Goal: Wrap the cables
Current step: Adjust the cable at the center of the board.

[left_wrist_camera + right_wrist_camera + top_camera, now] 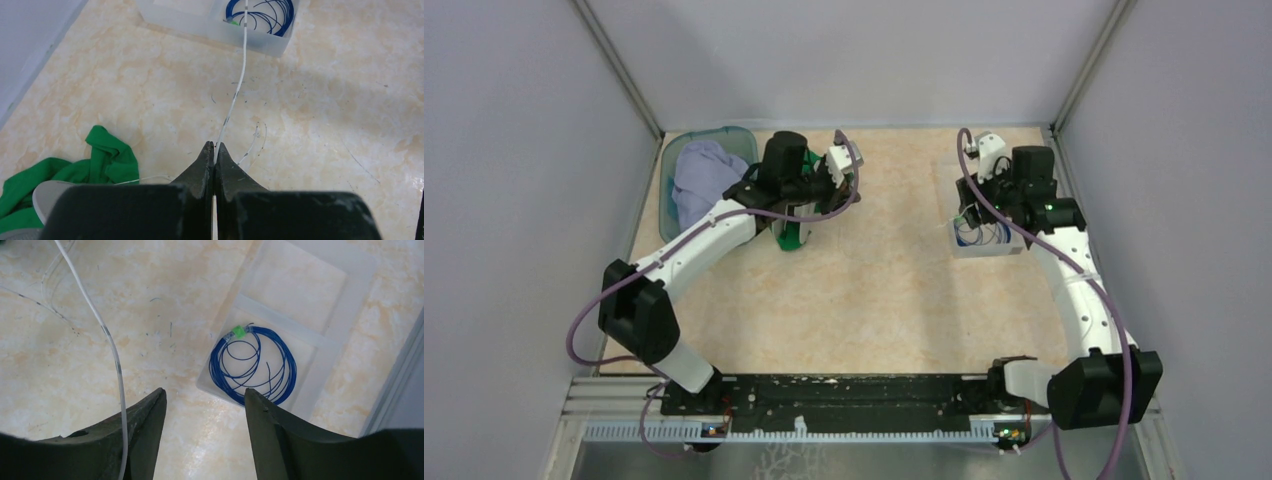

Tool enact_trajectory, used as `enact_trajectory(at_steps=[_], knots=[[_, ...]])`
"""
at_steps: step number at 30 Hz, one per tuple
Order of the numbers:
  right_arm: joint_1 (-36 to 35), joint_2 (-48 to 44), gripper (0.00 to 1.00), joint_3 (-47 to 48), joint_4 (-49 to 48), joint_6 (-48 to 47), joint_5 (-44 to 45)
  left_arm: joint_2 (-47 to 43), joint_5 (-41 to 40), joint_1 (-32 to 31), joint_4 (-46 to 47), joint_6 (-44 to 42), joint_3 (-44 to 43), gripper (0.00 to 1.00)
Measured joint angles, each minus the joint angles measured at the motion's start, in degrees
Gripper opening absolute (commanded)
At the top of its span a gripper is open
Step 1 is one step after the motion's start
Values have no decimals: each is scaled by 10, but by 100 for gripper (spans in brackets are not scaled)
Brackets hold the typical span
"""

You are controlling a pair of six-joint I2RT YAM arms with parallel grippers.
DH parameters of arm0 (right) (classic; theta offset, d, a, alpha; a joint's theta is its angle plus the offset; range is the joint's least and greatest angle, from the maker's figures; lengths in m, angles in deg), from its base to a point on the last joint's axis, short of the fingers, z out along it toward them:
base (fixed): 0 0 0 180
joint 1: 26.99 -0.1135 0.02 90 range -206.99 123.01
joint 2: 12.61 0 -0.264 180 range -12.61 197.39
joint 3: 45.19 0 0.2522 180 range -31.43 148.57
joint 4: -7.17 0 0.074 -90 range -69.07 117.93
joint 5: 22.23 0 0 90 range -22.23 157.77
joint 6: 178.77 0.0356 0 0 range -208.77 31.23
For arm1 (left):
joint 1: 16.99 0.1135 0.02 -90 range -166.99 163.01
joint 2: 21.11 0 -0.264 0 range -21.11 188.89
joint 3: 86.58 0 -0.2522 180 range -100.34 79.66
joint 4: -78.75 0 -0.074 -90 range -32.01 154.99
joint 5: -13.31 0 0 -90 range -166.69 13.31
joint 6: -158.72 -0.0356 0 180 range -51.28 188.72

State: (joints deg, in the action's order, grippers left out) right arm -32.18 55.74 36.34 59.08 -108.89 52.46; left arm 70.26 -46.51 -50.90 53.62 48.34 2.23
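Left gripper [215,150]: pinching the white cable [239,85] with jaws closed on it, the cable running straight toward 12 o'clock over the tray [270,47]. Right gripper [204,392]: jaws standing wide and gripping nothing, the white cable trailing past its 9 o'clock finger. Blue cable [252,365]: lying coiled in the tray, at that gripper's 2 o'clock.

Robot lab cell — grey panel walls [514,150]; marbled table [884,290]; aluminium framing [619,70].
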Motion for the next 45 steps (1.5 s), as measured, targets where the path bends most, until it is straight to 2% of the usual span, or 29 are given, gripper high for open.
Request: enact_trajectory(at_steps=[7,17,20,25,30,34,39,42,45], knots=[[15,6,69,-17,0,16,5,-9,-30,2,-27,6,6,0],[153,42,80,-22,-5,6,-25,-28,-47,72,-42,64,8,0],[159,42,81,-44,-6,-9,-71,-27,-45,71,-49,74,8,0],[156,42,79,-67,-4,-1,-199,-15,-15,66,-48,108,8,0],[115,48,77,-68,-111,124,-308,20,31,50,-40,146,4,0],[64,82,75,-71,-246,261,-349,47,50,20,-33,162,0,0],[49,134,71,-89,-405,444,-376,63,38,-7,-13,178,-9,0],[50,150,64,-92,-438,500,-372,72,19,-15,0,185,-20,0],[50,161,62,-90,-447,529,-374,80,-5,-19,12,195,-25,0]])
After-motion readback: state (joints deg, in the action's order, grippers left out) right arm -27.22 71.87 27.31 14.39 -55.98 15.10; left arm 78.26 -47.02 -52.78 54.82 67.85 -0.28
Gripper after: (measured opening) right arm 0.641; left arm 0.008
